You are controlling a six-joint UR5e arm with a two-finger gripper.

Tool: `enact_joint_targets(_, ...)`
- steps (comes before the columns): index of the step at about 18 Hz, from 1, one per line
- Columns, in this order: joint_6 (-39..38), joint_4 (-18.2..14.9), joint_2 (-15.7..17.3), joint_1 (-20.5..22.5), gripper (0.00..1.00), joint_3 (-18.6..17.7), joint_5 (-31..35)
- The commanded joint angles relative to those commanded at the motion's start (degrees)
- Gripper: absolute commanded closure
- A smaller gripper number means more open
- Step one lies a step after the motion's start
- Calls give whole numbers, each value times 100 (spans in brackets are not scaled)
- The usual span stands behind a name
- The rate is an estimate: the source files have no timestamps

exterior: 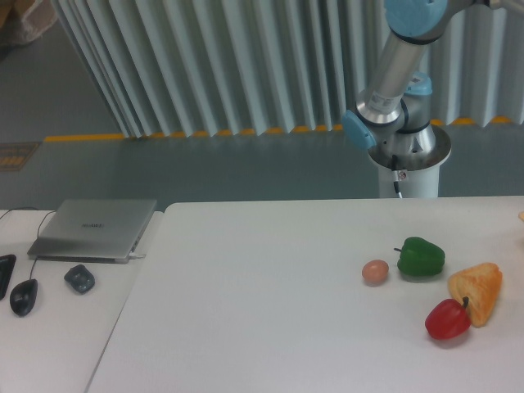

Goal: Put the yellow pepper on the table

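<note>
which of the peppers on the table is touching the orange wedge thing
The red pepper: it sits against the orange wedge. The green pepper stands apart, next to the egg.

Robotics lab, pedestal-mounted robot arm (393, 74), corrugated metal wall (246, 65), yellow floor line (205, 133), laptop (94, 229) on side desk (49, 344)

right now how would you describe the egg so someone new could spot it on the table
Look at the big white table and go to the cluster of food near its right edge. The egg is the leftmost piece there, just left of the green pepper. It is the smallest item, plain tan-brown and smooth, with no stem.
</note>
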Motion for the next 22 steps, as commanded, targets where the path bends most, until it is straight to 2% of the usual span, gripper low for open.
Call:
enact_joint_targets(7, -422, -458, 237, -484, 43, -53, -448)
enact_joint_targets(10, -518, -467, 246, -809, 44, -97, -422)
enact_joint_targets(16, -686, -458, 440, -1432, 44, -518, -27)
enact_joint_targets(22, -1099, -405, 378, -2057, 44, -580, 123)
